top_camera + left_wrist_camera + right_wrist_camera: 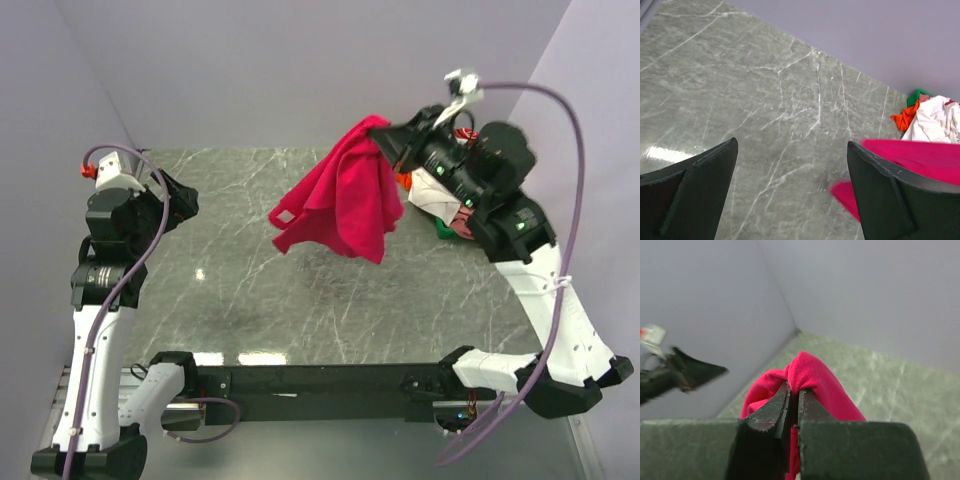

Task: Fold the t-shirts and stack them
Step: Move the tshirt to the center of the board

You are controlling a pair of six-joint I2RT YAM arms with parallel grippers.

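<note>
A crimson red t-shirt (pixel 342 198) hangs in the air over the middle-right of the marble table, pinched at its top by my right gripper (pixel 384 135). In the right wrist view the gripper (pixel 794 390) is shut on a fold of the red t-shirt (pixel 815 374). A heap of other t-shirts, white (pixel 935 119), orange (pixel 904 119) and green (pixel 918 95), lies at the table's right back, mostly hidden behind the right arm in the top view. My left gripper (pixel 182 201) stays open at the table's left edge, its fingers (pixel 700 185) wide apart over bare marble, the red t-shirt (pixel 920 155) to its right.
The grey marble table (pixel 250 290) is boxed in by lilac walls at the back and both sides. A black bar (pixel 320 378) with the arm bases runs along the near edge. A purple cable (pixel 560 110) loops above the right arm.
</note>
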